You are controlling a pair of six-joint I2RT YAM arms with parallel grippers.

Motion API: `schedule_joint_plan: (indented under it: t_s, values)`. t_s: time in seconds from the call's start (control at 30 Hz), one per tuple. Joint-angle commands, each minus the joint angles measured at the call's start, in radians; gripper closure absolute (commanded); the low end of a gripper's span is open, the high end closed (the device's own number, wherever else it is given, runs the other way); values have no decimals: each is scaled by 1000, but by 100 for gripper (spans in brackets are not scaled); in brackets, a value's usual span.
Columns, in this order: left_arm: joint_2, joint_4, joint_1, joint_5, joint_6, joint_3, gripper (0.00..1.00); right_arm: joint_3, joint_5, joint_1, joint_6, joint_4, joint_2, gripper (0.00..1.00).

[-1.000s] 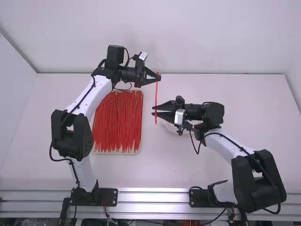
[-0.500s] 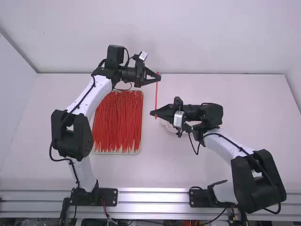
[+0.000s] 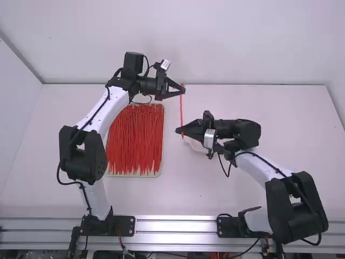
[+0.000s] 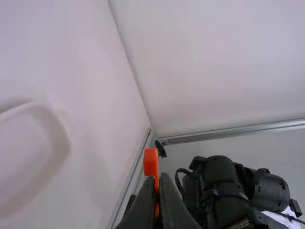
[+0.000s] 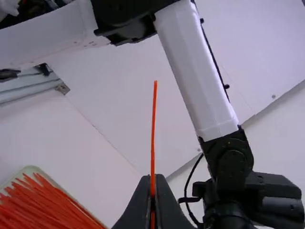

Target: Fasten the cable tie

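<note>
A single red cable tie hangs upright above the table, right of the tray. My left gripper is shut on its upper end, near the tie's head. My right gripper is shut on the lower part of the same tie, whose thin strap runs straight out from between the closed fingers. The left arm stands behind the strap in the right wrist view.
A pale tray holding a thick bundle of dozens of red cable ties lies on the white table left of the middle, under the left arm. Part of that bundle appears in the right wrist view. The right arm stands beyond the tie's head.
The right gripper, open beside the tie a second ago, has closed on its lower part and shifted slightly right. The tie now tilts a little. The left gripper kept its hold.
</note>
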Motion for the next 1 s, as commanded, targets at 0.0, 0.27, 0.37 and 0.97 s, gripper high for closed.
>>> schedule_joint_plan:
  t_s: [0.0,0.27,0.37,0.97]
  values:
    - [-9,4,-2,-14,23,-1,98,-7,-55,-13,-42,21,-5,100]
    - [-9,4,-1,-14,40,-1,98,-6,25,-39,55,14,-5,100]
    - [-9,4,-1,-15,40,-1,98,-6,18,-42,128,7,-5,100]
    - [-9,40,5,-18,142,-1,98,19,279,-5,417,-49,-5,100]
